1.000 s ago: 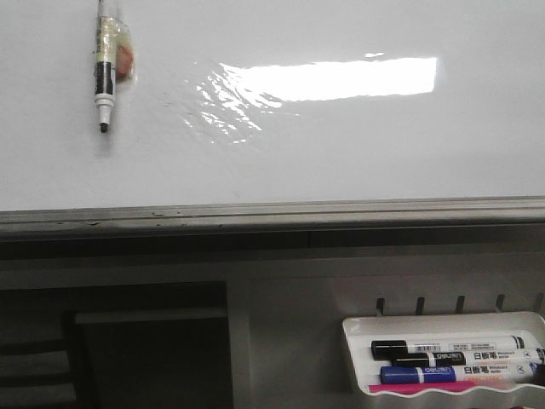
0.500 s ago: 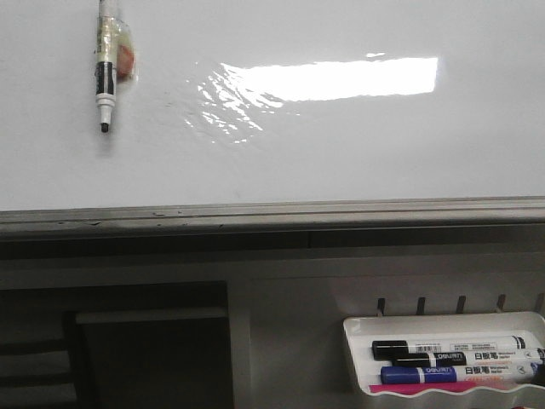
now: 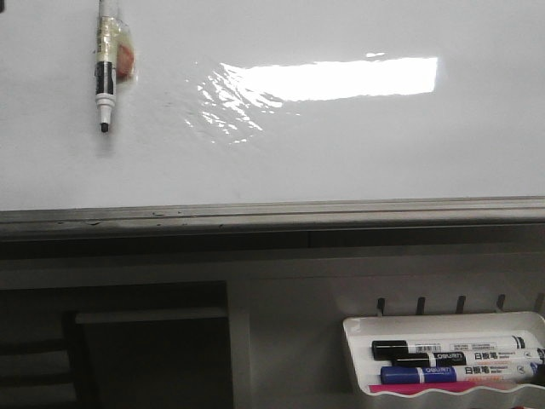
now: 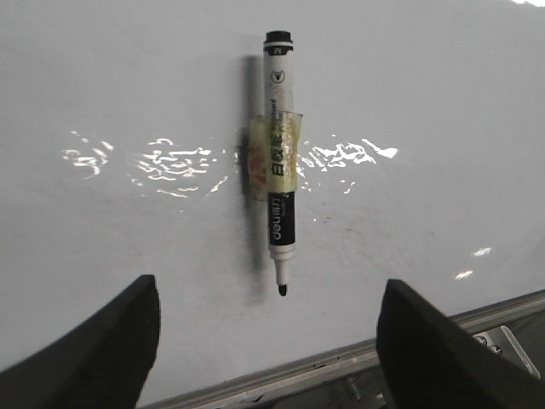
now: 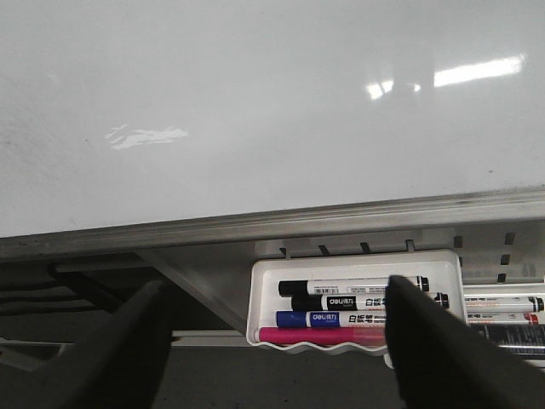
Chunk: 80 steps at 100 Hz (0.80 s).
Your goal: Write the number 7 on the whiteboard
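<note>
Before us stands the whiteboard [image 3: 341,162], glossy and white, with a bright rectangular glare [image 3: 328,78] across its upper middle and a grey frame edge [image 3: 272,213] along the bottom. We see no drawn line on it, so the number 7 is not written.

On the upper left part of the board a marker [image 3: 105,81] is fixed with yellowish tape [image 3: 107,38]; its cap is off and the black tip [image 3: 104,127] points downward. The left wrist view shows the same marker [image 4: 278,162] upright against the board, the tape [image 4: 274,158] wrapped around its middle.

Our left gripper [image 4: 268,341] is wide open and holds nothing; its two dark fingers [image 4: 102,349] stand well apart on either side below the marker tip, not touching it. Our right gripper [image 5: 272,349] is also wide open and empty, its fingers [image 5: 443,349] apart in front of the lower frame.

Below the board, on the right, a small white tray [image 3: 353,358] hangs on a rail. In it lie a black marker [image 3: 451,348], a second black one, a blue marker [image 3: 451,373] and something pink [image 3: 443,388] at the front. In the front view only a small dark bit of our left gripper shows, at the upper left corner.
</note>
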### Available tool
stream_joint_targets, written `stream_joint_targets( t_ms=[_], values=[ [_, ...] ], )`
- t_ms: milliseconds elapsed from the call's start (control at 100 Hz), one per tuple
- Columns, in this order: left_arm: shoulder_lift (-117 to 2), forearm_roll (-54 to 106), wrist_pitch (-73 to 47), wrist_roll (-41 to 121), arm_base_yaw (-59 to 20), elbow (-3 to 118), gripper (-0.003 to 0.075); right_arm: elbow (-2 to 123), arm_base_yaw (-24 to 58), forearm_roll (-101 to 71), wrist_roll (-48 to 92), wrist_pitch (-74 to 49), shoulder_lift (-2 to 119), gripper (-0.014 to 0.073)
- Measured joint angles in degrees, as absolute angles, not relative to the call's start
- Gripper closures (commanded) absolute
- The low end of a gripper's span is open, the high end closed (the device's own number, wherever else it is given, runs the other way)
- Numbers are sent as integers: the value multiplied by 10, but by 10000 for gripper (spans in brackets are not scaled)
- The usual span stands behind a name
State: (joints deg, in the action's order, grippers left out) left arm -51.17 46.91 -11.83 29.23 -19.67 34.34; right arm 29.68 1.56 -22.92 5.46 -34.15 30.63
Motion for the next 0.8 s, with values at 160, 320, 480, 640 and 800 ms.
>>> stream_joint_targets(
  t_ms=[160,320,480,640,800],
  values=[
    [-599,470,-63,297,-245,380,230,297,16,-229,55,-341,306,124],
    [-676,470,-37,297,-255,416,230,297,16,-229,55,-341,306,124],
    [-735,469,-31,297,-255,445,230,297,16,-229,55,-341,306,124],
    [-762,469,-31,297,-257,458,240,297,16,-229,55,-341,306,124],
    [-771,466,-27,297,-258,461,372,297,16,-230,55,-341,306,124]
  ],
)
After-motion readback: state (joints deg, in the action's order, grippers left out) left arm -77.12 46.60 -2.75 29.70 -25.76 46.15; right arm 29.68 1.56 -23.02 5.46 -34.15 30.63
